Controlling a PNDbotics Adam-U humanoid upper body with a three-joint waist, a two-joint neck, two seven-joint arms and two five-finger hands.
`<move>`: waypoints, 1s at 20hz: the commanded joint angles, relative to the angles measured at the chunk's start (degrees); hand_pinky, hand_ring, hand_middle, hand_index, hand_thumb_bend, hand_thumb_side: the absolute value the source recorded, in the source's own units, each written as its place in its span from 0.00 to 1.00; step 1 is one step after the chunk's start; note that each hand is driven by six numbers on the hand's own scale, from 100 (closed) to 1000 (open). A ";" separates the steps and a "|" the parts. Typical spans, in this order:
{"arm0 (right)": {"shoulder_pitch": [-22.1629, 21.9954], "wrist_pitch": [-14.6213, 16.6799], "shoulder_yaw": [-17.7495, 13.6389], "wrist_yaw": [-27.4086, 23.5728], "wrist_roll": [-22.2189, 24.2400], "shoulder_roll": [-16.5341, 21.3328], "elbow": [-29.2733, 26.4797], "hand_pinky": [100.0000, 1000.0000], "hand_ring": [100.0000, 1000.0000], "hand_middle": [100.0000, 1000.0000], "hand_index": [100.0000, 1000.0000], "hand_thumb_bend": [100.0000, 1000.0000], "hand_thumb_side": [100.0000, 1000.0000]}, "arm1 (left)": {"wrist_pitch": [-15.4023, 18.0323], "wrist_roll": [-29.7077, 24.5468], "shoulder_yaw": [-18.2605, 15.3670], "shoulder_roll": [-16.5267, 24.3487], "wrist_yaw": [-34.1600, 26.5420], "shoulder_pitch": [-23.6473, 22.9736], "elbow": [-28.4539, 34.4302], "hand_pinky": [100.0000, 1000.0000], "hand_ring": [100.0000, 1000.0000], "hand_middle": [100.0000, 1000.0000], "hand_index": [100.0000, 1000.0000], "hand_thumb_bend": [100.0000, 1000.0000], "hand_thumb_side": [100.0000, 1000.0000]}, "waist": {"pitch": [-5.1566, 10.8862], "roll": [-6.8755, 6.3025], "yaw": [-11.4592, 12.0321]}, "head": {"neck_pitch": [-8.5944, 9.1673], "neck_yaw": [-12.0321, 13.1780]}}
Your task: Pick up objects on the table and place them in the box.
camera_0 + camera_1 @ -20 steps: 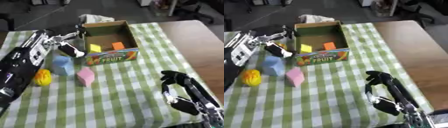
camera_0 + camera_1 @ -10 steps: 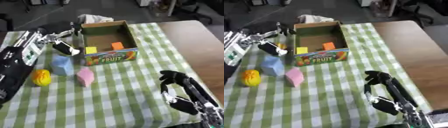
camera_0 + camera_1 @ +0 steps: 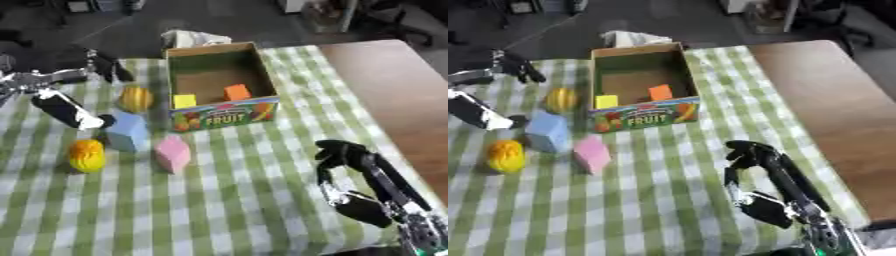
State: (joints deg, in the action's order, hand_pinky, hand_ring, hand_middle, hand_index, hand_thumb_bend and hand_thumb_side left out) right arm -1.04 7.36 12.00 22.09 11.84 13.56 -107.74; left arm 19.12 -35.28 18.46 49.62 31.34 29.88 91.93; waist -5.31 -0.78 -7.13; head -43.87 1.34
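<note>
While two small blocks, one yellow (image 3: 185, 100) and one orange (image 3: 236, 92), already lay inside the box (image 3: 220, 113), four things waited on the checked desk (image 3: 227, 200) to its left: a yellow-green rounded fruit (image 3: 136, 99) just beside the box wall, a blue block (image 3: 128, 131) below it, a pink block (image 3: 172, 153) near the blue one, and an orange-yellow object (image 3: 87, 155) further left. So the job looked partly done, with the step in hand being the choice of the next piece.

The left hand (image 3: 63, 107) hung over the left side of the desk, near the blue block, its fingers (image 3: 109, 67) spread and holding nothing; whether its lower end touched the block I could not tell. The right hand (image 3: 350, 165) rested idle near the lower right, fingers relaxed and empty, well apart from everything.

By my reading, the next move called for the left hand to settle on the blue block or the fruit, close round it, then carry it right over the box's rim.
</note>
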 commanded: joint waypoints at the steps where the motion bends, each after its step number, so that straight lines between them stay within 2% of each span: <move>1: 0.45 0.16 -0.37 0.25 -0.08 1.14 -0.77 0.66 0.60 0.61 0.83 0.00 0.16 | -0.47 -1.81 -0.57 2.74 2.41 -1.80 1.07 0.72 0.68 0.73 0.89 0.41 0.32 | 0.55 -0.06 -0.02 | -0.25 -0.36; 5: 0.34 0.09 -0.47 0.29 -0.18 1.12 -0.84 0.66 0.60 0.61 0.83 0.00 0.16 | -0.02 -1.46 -0.30 1.59 7.13 -3.91 -1.28 0.73 0.68 0.74 0.89 0.47 0.32 | 0.52 0.07 -0.15 | -0.25 -0.37; 8: 0.39 0.11 -0.41 0.23 -0.11 1.05 -0.84 0.66 0.60 0.61 0.83 0.00 0.16 | -0.68 1.12 -0.42 0.47 11.35 -3.92 -3.22 0.72 0.68 0.73 0.88 0.48 0.24 | 0.51 0.09 -0.15 | -0.25 -0.43; 11: 0.40 0.11 -0.41 0.24 -0.08 1.03 -0.84 0.66 0.60 0.61 0.83 0.00 0.16 | -2.09 5.17 -0.43 -0.80 15.60 -3.80 -5.15 0.73 0.68 0.73 0.88 0.50 0.25 | 0.50 0.14 -0.20 | -0.25 -0.49; 14: 0.34 0.09 -0.42 0.24 -0.10 0.99 -0.86 0.66 0.60 0.61 0.83 0.00 0.16 | -2.11 5.80 0.15 -2.07 18.29 -3.79 -8.52 0.73 0.68 0.74 0.88 0.51 0.25 | 0.53 0.24 -0.30 | -0.25 -0.51; 17: 0.39 0.09 -0.38 0.19 -0.06 0.96 -0.89 0.66 0.60 0.61 0.83 0.00 0.16 | -1.66 5.25 0.29 -3.37 19.59 -3.57 -11.56 0.72 0.67 0.72 0.87 0.49 0.25 | 0.54 0.31 -0.28 | -0.25 -0.50; 20: 0.39 0.08 -0.38 0.17 -0.03 0.92 -0.89 0.66 0.60 0.61 0.83 0.00 0.16 | -1.70 7.30 0.16 -4.41 20.71 -3.43 -13.40 0.69 0.63 0.68 0.83 0.43 0.25 | 0.53 0.35 -0.27 | -0.25 -0.52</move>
State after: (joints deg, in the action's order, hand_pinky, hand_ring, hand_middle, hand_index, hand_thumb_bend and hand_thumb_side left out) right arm -1.04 7.35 12.00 22.10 11.82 13.88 -107.74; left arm 17.38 -28.68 19.21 44.28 51.48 25.45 78.91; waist -5.31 -0.36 -7.40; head -43.87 0.91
